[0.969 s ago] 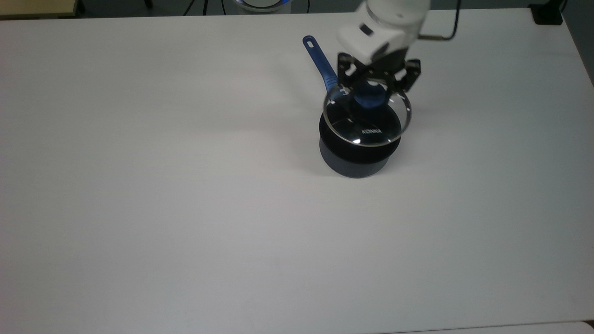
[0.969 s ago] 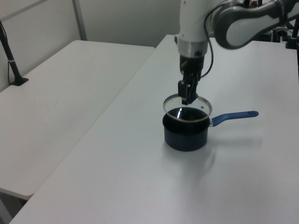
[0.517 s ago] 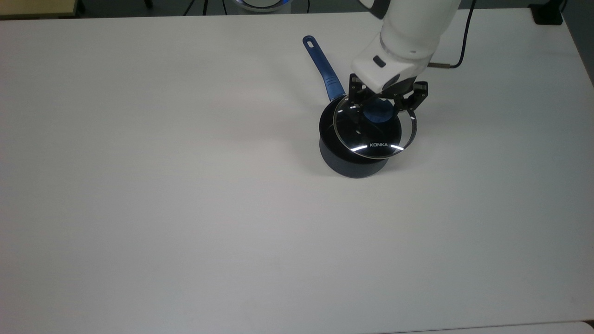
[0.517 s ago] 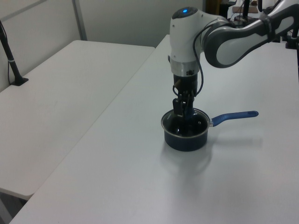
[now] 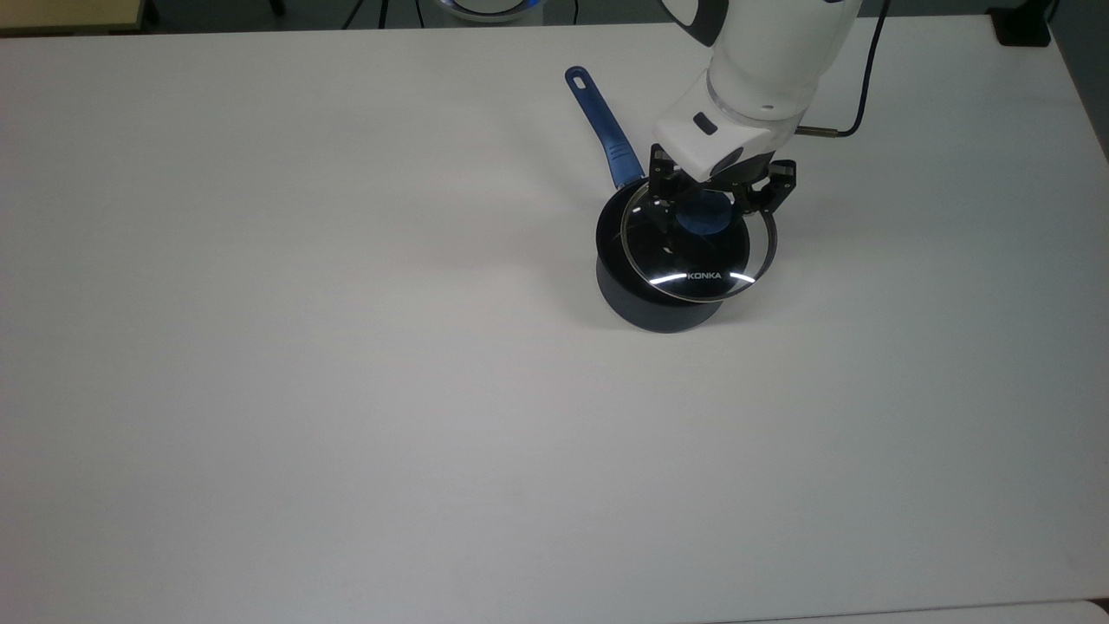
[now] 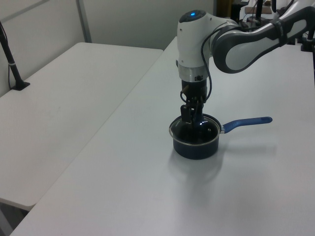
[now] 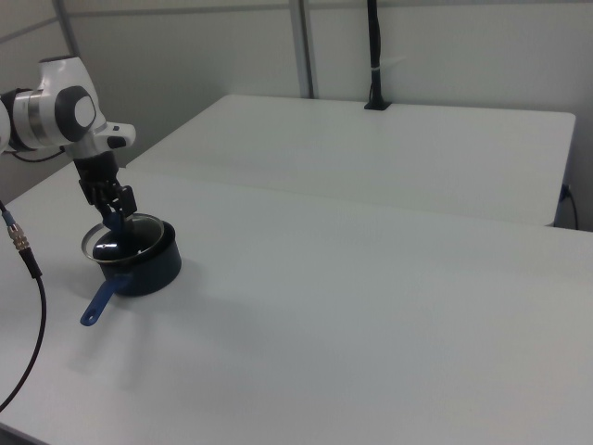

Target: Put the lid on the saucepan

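1. Since a second ago the lid (image 5: 697,247) has dropped from above the saucepan (image 5: 663,290) onto its rim, offset toward the top view's right; you're nearly seated.
2. Gripper (image 5: 712,192) fingers remain closed on the blue knob.
3. Clear glass disc, steel rim; dark matte pot, white tabletop (image 5: 346,390).

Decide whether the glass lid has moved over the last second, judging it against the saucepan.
Yes. In the left view the lid has come down from above the saucepan to its rim; the gripper grips its blue knob.
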